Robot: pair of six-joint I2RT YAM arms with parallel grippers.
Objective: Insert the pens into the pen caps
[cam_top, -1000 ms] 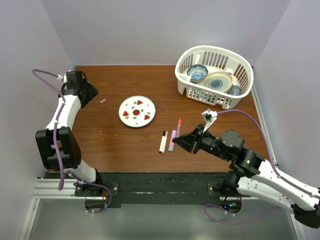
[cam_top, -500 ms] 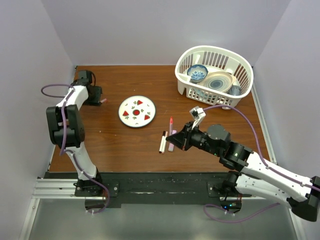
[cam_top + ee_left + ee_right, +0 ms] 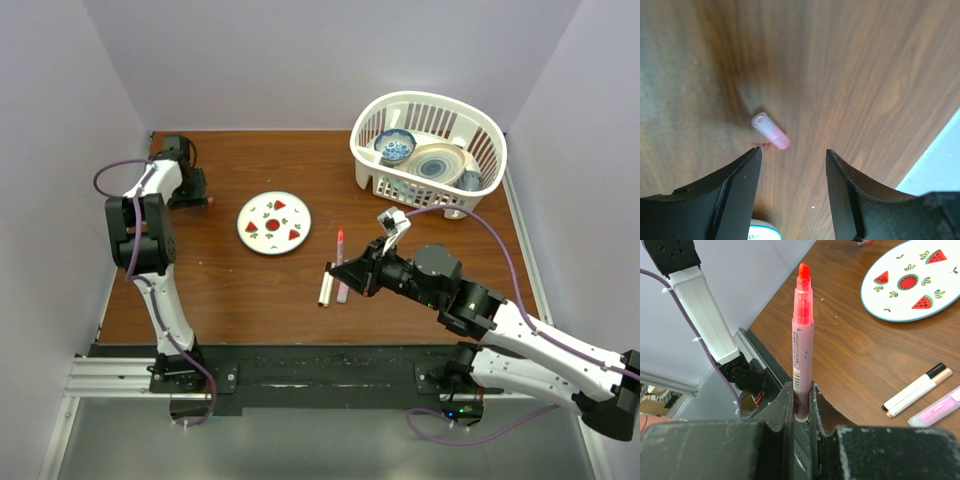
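Hovering spread-jawed over pink cap (image 3: 770, 131) with left gripper (image 3: 793, 152), newly lowered; pinching reddish pen (image 3: 801, 340) in right gripper (image 3: 801, 390), carried leftward.

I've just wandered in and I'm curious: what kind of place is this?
Probably a robotics test cell: a left arm and right arm bolted at a walled-in wooden table, with staged props like a watermelon-print plate and a basket of dishes.
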